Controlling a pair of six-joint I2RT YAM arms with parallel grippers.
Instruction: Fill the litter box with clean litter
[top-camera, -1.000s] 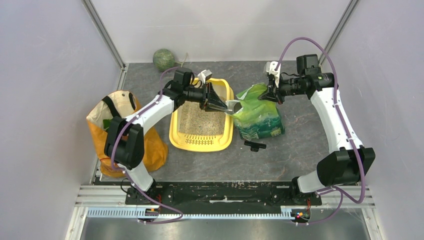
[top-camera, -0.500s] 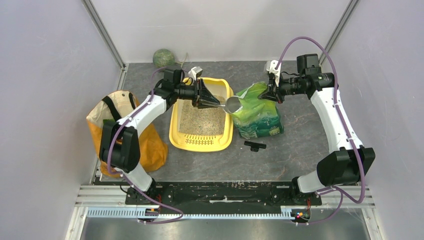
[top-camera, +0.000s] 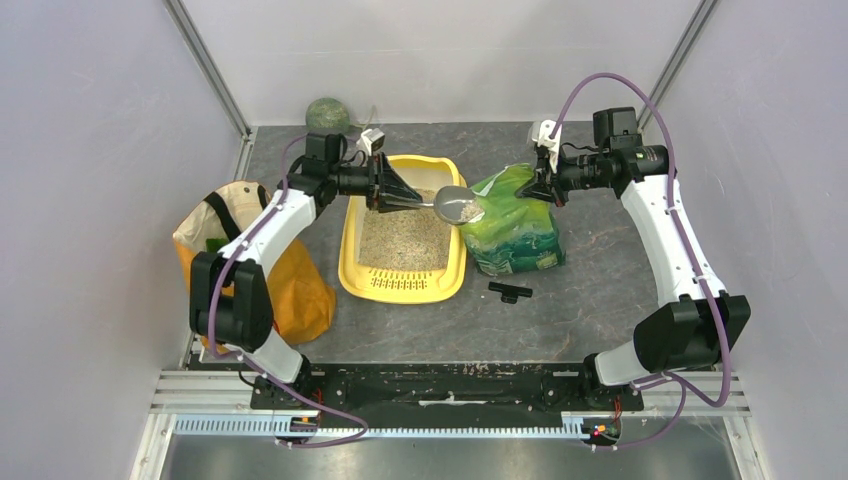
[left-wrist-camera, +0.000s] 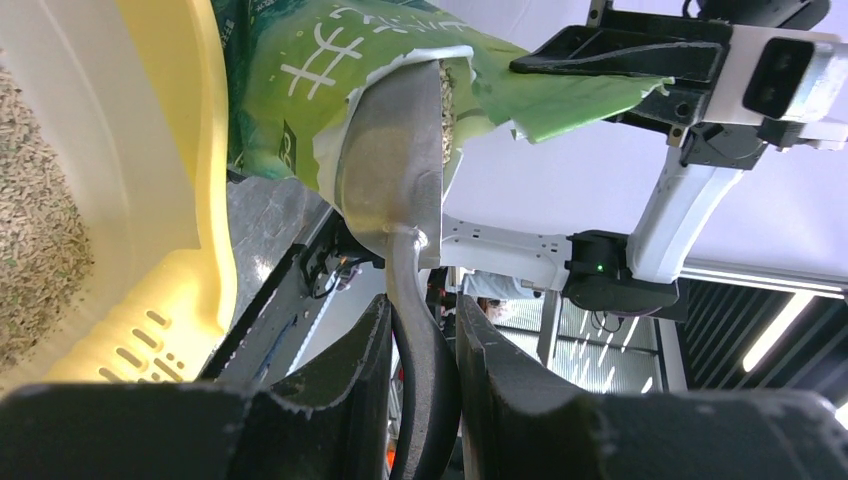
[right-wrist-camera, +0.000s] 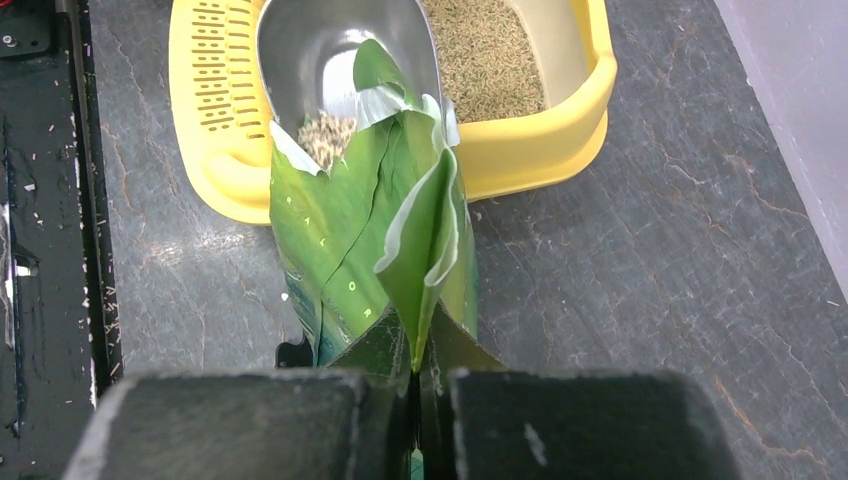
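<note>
At the right rim of the litter box (top-camera: 348, 262), the left gripper (top-camera: 415, 200) has its fingers pressed onto the handle of a metal scoop (top-camera: 458, 205). The scoop's bowl sits right at the torn mouth of the green bag (top-camera: 515, 235). A small heap of litter (right-wrist-camera: 325, 132) lies at the bowl's tip, where it meets the bag.

The right gripper (top-camera: 530, 190) is pinched on the bag's folded top edge and holds the mouth up and open from the right.

The box lies on the table between the left arm and the bag. Its long axis runs near to far, with the slotted grille at the near end, and a layer of litter already covers most of its floor. The scoop's handle runs left to right, across that axis.

From the loaded bowl, the open tray is directly to the left, back along the handle towards the left wrist. The next move looks like a short pull leftward followed by a tip. It falls to the left arm, which is nearer the box, since the right is occupied with the bag.
</note>
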